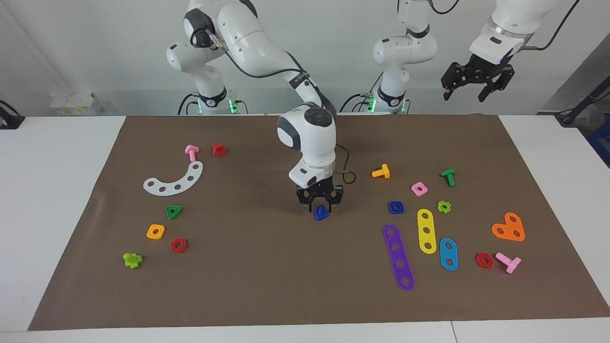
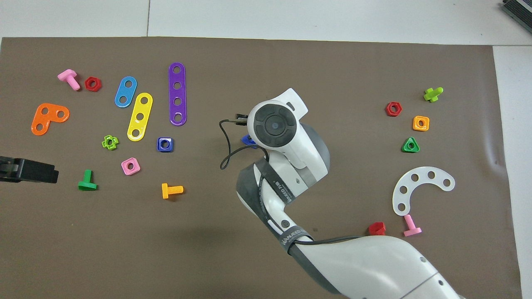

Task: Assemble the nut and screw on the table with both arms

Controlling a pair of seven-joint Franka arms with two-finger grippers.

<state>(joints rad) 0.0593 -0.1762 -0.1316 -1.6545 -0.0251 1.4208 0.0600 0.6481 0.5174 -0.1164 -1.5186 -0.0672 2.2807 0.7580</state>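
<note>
The dark-blue screw (image 1: pixel 322 213) sits on the brown mat (image 1: pixel 267 286) near the table's middle; in the overhead view only an edge of the screw (image 2: pixel 248 141) shows beside the right arm's wrist. My right gripper (image 1: pixel 320 206) hangs just over it, open, with a fingertip on either side and no grip on it. The dark-blue square nut (image 1: pixel 395 207) (image 2: pixel 165 144) lies on the mat toward the left arm's end. My left gripper (image 1: pixel 471 91) (image 2: pixel 25 170) waits raised high over that end of the table, open and empty.
Around the nut lie a pink square nut (image 1: pixel 419 188), an orange bolt (image 1: pixel 381 172), a green bolt (image 1: pixel 448 176) and purple (image 1: pixel 398 257), yellow (image 1: pixel 426 230) and blue (image 1: pixel 448 254) strips. Toward the right arm's end lie a white arc (image 1: pixel 174 180), a green triangular nut (image 1: pixel 173 211) and an orange nut (image 1: pixel 156 231).
</note>
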